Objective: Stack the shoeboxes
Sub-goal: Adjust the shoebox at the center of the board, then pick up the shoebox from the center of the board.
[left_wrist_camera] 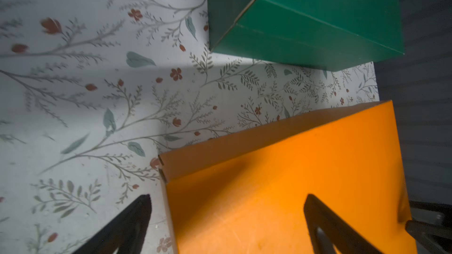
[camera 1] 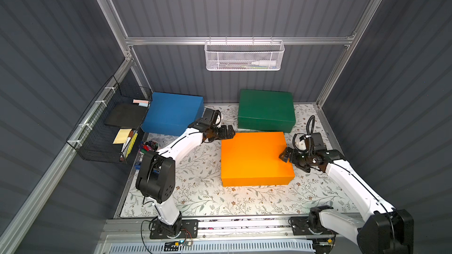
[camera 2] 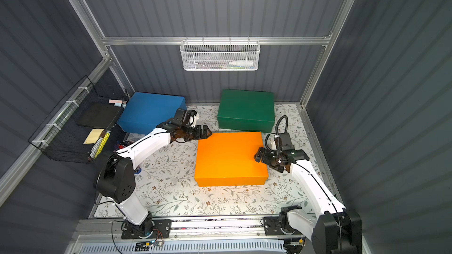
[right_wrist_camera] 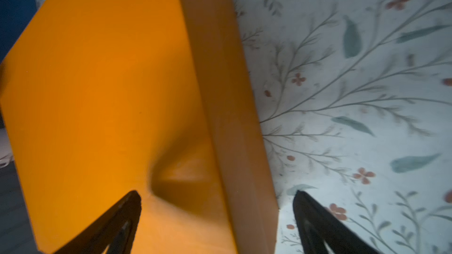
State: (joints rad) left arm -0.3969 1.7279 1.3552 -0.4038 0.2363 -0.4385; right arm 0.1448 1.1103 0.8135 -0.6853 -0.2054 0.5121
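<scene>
Three shoeboxes show in both top views. The orange shoebox lies mid-table. The green shoebox stands behind it against the back wall, and the blue shoebox is at the back left. My left gripper is open at the orange box's far left corner, one finger over the lid and one outside the edge. My right gripper is open astride the orange box's right edge about midway along it. In the left wrist view the green shoebox lies beyond the orange one.
A white mesh basket hangs on the back wall above the green box. A black wire rack lines the left wall beside the blue box, with a cup of markers below it. A floral mat covers the table.
</scene>
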